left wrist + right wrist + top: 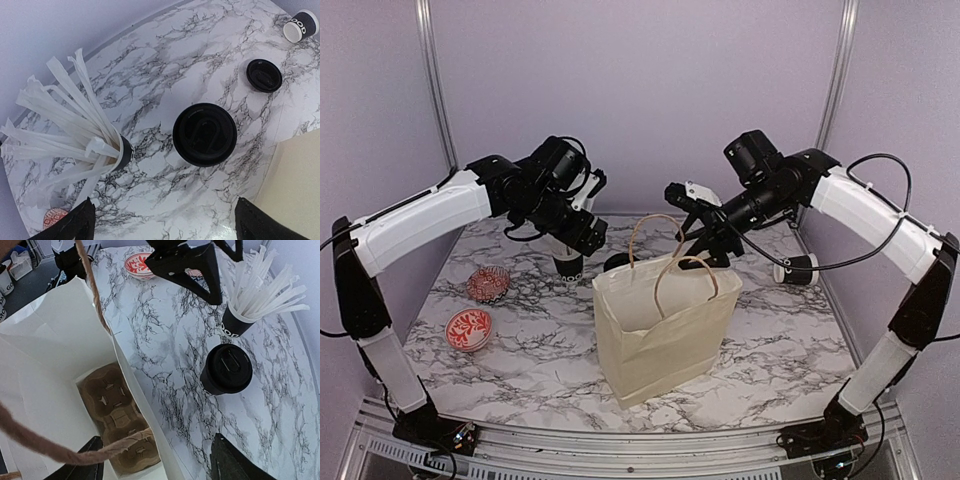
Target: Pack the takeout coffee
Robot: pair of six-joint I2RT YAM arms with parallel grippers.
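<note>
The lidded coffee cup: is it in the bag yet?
Not yet: the coffee cup stands upright, lid on, on the table outside the bag.

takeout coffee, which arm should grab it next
Left: the left gripper hangs open over the takeout coffee. The right gripper sits at the paper bag mouth, farther off.

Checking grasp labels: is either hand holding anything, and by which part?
Nothing is gripped. The left hand hangs open above the black-lidded paper cup; the right hand is open beside the brown rope handle of the cream paper bag.
</note>
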